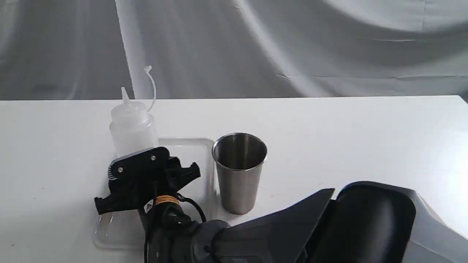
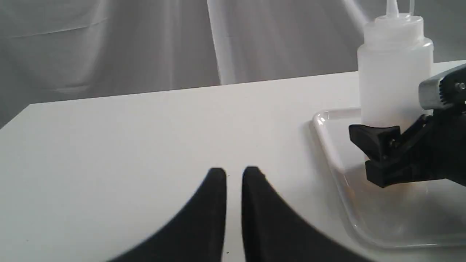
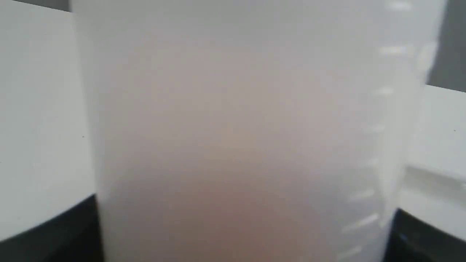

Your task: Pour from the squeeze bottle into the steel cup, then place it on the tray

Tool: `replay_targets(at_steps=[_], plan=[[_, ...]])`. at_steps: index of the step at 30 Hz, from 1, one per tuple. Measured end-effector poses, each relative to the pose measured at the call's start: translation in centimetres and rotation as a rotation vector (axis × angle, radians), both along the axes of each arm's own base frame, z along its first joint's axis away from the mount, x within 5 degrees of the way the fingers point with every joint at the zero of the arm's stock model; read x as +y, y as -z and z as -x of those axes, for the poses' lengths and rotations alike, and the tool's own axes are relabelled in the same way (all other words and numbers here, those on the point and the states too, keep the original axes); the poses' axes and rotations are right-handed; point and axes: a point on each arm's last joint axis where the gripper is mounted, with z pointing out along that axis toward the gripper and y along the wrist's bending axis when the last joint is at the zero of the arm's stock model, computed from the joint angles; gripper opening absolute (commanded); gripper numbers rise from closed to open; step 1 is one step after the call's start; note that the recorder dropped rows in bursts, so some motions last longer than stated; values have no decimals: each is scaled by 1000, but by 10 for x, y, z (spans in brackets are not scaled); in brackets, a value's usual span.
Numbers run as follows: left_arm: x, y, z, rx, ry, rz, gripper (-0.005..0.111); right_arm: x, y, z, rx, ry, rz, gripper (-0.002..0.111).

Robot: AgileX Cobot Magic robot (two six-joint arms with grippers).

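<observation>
The squeeze bottle (image 1: 133, 124) stands upright on the left side of the tray (image 1: 190, 144), nozzle up, its tethered cap curling above on the strap. My right gripper (image 1: 146, 171) reaches across from the right and is shut on the bottle's lower body. In the right wrist view the bottle (image 3: 236, 127) fills the gap between both fingers (image 3: 47, 233), with a faint amber tint low down. The steel cup (image 1: 239, 171) stands upright just right of the tray. My left gripper (image 2: 234, 174) is shut over the bare table, left of the tray (image 2: 327, 145) and bottle (image 2: 395, 72).
The white table (image 1: 365, 138) runs back to a grey draped curtain (image 1: 292, 44). The right arm's dark body (image 1: 347, 223) fills the lower right of the exterior view, close to the cup.
</observation>
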Motion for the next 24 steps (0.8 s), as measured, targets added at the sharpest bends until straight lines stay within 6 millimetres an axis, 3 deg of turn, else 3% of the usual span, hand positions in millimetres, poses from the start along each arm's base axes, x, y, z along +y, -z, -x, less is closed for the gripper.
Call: replay_targets(at_steps=[24], plan=[[0, 0, 0, 0, 0, 0, 8, 2, 3, 1, 35, -21, 3, 16]])
